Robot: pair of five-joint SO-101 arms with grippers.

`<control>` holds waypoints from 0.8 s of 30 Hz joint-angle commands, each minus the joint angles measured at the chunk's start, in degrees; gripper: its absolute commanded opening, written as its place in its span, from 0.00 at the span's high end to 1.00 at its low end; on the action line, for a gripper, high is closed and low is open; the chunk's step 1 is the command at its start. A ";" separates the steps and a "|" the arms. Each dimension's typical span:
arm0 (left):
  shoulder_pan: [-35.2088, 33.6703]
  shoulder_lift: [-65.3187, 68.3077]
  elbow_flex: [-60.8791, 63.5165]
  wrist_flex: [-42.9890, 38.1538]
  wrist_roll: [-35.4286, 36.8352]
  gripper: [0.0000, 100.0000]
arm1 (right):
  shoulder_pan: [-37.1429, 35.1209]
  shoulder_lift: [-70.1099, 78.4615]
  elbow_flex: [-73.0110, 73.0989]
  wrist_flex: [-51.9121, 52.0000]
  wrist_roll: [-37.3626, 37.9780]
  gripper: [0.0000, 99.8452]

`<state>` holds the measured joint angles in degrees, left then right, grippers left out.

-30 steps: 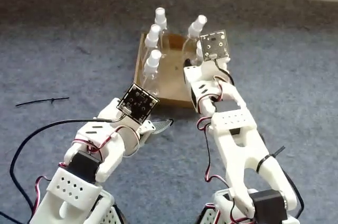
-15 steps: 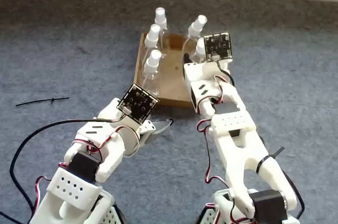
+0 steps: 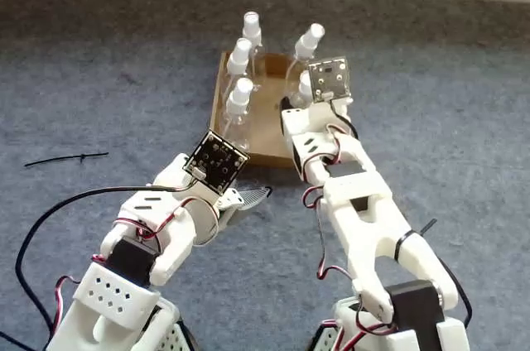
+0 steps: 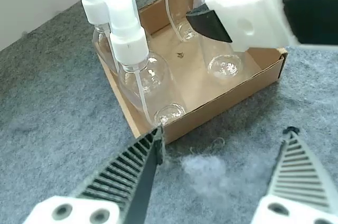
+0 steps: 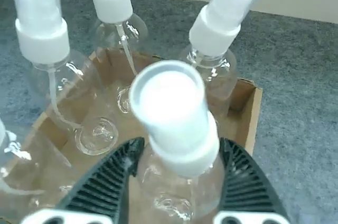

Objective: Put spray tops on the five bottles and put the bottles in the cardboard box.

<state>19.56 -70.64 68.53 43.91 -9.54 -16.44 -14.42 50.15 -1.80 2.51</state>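
The right claw (image 5: 179, 147) is closed on the bottle (image 5: 169, 108) between its jaws, seemingly to stand it in the box (image 5: 253, 110) below, while the left claw (image 4: 224, 133) gapes empty nearby.

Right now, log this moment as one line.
bottles: five, tops on, in box | right hand: around one bottle | left hand: open, above carpet by box

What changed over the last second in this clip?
The right gripper, closed around a bottle in the cardboard box, shifted slightly left and back toward the robot, and the bottle's top moved with it. Nothing was let go. The left gripper, open just short of the box, and the other four bottles stayed put.
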 commanded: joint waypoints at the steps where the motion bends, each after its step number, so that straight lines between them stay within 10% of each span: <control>1: -0.84 0.13 -0.13 0.00 0.00 0.68 | -0.40 0.40 -0.48 -1.19 -0.09 0.88; 24: -0.84 0.13 -0.13 0.00 0.00 0.68 | -0.13 0.04 -0.57 -1.19 -0.09 0.73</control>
<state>19.56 -70.64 68.62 43.91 -9.54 -16.44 -13.54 50.15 -1.89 2.42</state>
